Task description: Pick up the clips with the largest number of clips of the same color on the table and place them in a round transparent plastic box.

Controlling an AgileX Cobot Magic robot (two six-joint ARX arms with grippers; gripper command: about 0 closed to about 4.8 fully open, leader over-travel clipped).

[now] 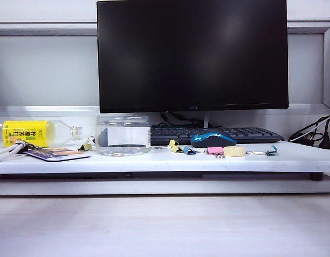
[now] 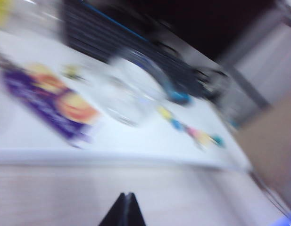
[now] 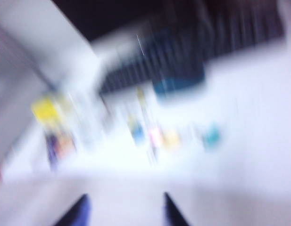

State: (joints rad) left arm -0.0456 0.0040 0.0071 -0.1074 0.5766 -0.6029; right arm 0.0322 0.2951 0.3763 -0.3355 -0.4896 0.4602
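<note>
A black monitor (image 1: 192,55) stands at the back of the white table (image 1: 154,160), with a dark keyboard (image 1: 213,134) under it. In front of the keyboard's left end sits the round transparent plastic box (image 1: 123,135), upright, wide mouth up, a white label on its wall. Left of it a clear bottle with a yellow label (image 1: 31,132) lies on its side, with a purple card (image 1: 56,154) just in front of it. A dark mouse with a blue stripe (image 1: 213,140) rests right of the box.

The clips are spread out along the table's front: one pale-yellow clip (image 1: 86,145) just left of the box, another (image 1: 175,145) right of it beside a blue clip (image 1: 189,150), and a pink clip next to a pale-yellow roll of tape. A teal clip (image 1: 271,150) lies farthest right.

Both wrist views are blurred. The left pincer (image 2: 124,214) hangs short of the table's edge, tips pressed together, holding nothing. The right pincer (image 3: 124,209) also hangs before the table, its fingers (image 3: 79,209) well apart and empty.
</note>
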